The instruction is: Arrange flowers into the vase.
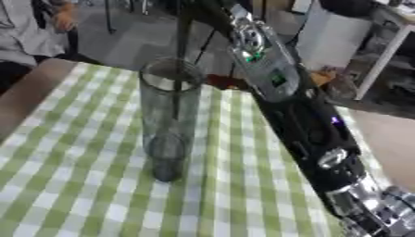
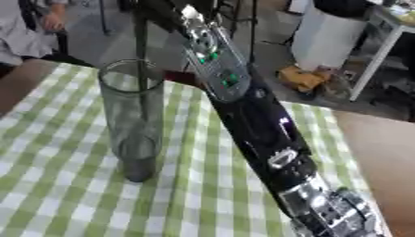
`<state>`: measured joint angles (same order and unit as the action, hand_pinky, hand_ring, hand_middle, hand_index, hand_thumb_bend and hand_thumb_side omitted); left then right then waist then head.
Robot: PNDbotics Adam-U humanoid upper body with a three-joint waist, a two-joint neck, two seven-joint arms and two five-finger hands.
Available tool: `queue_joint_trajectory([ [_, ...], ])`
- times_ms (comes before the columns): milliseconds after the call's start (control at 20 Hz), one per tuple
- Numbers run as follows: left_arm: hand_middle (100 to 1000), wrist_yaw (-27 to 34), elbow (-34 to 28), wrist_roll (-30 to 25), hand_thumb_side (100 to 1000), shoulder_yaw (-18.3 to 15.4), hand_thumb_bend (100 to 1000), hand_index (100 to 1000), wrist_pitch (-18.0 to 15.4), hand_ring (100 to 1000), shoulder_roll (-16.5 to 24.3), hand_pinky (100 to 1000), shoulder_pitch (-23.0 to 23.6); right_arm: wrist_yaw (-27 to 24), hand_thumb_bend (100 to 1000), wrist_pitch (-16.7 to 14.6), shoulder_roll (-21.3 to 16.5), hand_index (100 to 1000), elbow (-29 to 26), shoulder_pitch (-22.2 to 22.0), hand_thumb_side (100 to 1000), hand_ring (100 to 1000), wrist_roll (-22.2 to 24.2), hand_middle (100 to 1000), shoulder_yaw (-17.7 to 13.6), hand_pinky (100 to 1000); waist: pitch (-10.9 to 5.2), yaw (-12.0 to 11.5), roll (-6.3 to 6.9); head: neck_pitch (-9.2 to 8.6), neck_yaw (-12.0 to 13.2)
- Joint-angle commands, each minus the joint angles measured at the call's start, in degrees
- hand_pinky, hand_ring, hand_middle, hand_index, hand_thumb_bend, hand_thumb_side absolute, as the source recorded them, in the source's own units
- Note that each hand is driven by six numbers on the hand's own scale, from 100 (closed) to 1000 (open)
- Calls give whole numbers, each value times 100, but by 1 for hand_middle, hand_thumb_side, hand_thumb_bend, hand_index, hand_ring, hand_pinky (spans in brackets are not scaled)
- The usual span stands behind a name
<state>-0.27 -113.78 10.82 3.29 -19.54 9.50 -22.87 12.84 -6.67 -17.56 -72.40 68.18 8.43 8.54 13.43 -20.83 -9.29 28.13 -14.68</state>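
My right arm (image 1: 304, 125) reaches up past the vase (image 1: 170, 115) on the checked cloth (image 1: 81, 185), its hand out of view so I cannot tell its grip, and I judge a careless swing could topple the tall glass.

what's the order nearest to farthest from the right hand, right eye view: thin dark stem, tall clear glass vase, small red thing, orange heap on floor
1. Thin dark stem, just below right hand.
2. Glass vase, lower left, and red thing behind it: too close to call.
3. Orange heap, floor, right.
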Motion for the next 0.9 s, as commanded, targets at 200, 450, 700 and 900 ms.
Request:
queue_joint_trajectory([
  [200,911,-23,-81,22,849,-32,100,917,6,876,-3,588,-53,167,399,-56,-292,437,-149,13,995,645,315,493,28,618,-126,15,76,-43,31],
  [450,911,-28,-81,27,848,-34,100,917,9,876,-2,588,-46,292,419,-119,-381,502,-192,-36,1000,688,588,537,62,661,-128,20,75,-34,44],
  [700,911,-32,-81,33,846,-36,100,917,13,875,-2,588,-40,423,432,-192,-455,546,-232,-85,1000,711,910,564,65,687,-125,20,83,-35,56],
  [900,911,-33,-81,33,846,-37,100,917,15,876,-3,587,-36,491,441,-265,-503,593,-260,-128,1000,722,1066,582,93,698,-121,23,89,-34,60],
])
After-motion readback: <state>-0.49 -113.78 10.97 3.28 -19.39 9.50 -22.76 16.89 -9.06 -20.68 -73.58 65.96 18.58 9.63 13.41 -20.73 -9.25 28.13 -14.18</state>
